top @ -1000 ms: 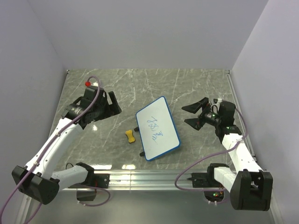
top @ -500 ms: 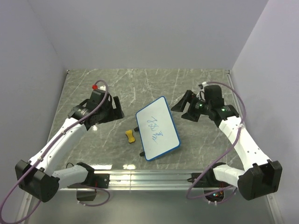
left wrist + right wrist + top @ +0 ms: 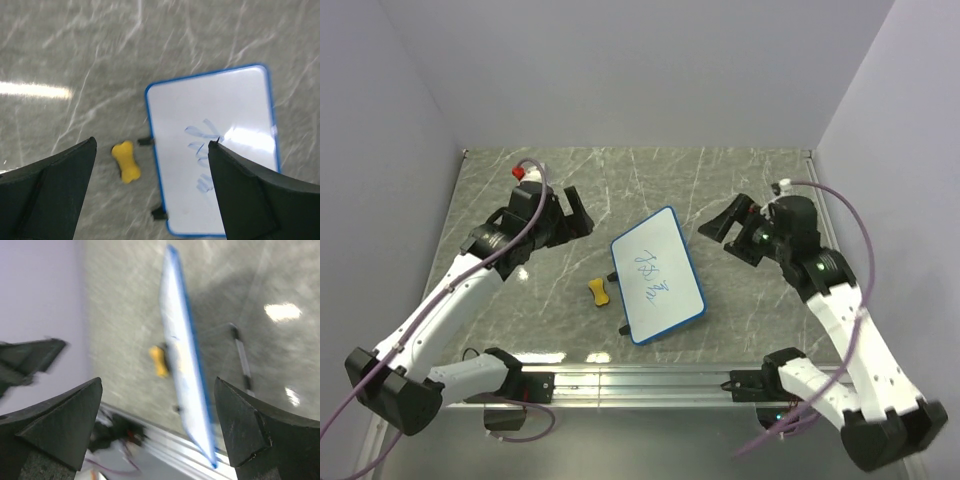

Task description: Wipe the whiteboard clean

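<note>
The small rectangular blue-framed whiteboard [image 3: 657, 275], marked with blue scribbles [image 3: 650, 281], is laid mid-way on the grey marbled worktop [image 3: 620, 185]. A yellow bone-shaped eraser [image 3: 599, 292] is seen just beside it. The left tool [image 3: 566, 214] and the right tool [image 3: 726, 238] are held spread, apart from it.

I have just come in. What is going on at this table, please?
Two robot arms are about to erase the whiteboard, which lies in the middle of the table. It bears blue scribbles, so nothing is wiped yet. The left gripper and the right gripper are both open and empty, one on each side of the board, not touching it. The yellow eraser lies just left of the board, not picked up.
</note>
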Action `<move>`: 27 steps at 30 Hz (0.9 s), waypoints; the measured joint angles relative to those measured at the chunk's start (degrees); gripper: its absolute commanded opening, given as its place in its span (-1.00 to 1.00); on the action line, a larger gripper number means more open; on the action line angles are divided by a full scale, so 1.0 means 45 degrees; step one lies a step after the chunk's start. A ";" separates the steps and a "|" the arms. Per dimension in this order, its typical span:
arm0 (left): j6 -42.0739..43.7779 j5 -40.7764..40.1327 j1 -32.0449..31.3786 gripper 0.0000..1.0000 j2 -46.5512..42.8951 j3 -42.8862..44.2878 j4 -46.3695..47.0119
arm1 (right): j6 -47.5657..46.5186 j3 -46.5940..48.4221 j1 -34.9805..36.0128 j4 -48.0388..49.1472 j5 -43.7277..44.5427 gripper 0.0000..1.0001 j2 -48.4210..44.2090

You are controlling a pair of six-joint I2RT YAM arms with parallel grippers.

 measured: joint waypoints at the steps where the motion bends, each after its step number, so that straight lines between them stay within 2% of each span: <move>1: -0.0180 -0.0350 -0.0160 0.99 -0.0126 0.0068 0.0350 | 0.0355 -0.0073 0.0058 0.0243 0.0214 0.99 -0.0529; 6: -0.0743 -0.1821 -0.1661 0.99 -0.0350 0.0753 0.1311 | 0.1370 0.0204 0.0665 0.0826 0.2118 0.99 -0.1851; 8: -0.0903 -0.2025 -0.1865 0.99 0.0248 0.1700 0.1180 | 0.1146 0.0874 0.0753 0.0593 0.2589 0.99 -0.1370; 10: -0.1088 -0.2220 -0.1865 0.94 0.1044 0.2555 0.0811 | 0.0631 0.1447 0.0753 0.0311 0.2623 0.82 -0.0384; 13: -0.1370 -0.2414 -0.1865 0.91 0.2103 0.2773 0.0029 | 0.0136 0.1438 0.0753 0.0500 0.2176 0.76 0.0971; 17: -0.1695 -0.2331 -0.1889 0.90 0.2443 0.0767 -0.0738 | -0.0194 0.0073 0.0777 0.0670 0.1545 0.68 0.1957; 22: -0.1860 -0.1389 -0.1919 0.89 0.1345 -0.2535 -0.0767 | -0.0840 -0.0131 0.0816 0.0874 0.0894 0.49 0.2696; 25: -0.1870 -0.0811 -0.1967 0.89 0.0525 -0.3347 -0.0491 | -0.1093 -0.0131 0.0933 0.1307 0.0457 0.26 0.3206; 26: -0.1875 -0.0651 -0.1991 0.89 0.0325 -0.3521 -0.0277 | -0.1161 -0.0131 0.1015 0.1447 0.0277 0.09 0.3400; 27: -0.1880 -0.0515 -0.2016 0.89 0.0214 -0.3633 -0.0102 | -0.1234 -0.0131 0.1093 0.1564 0.0151 0.06 0.3546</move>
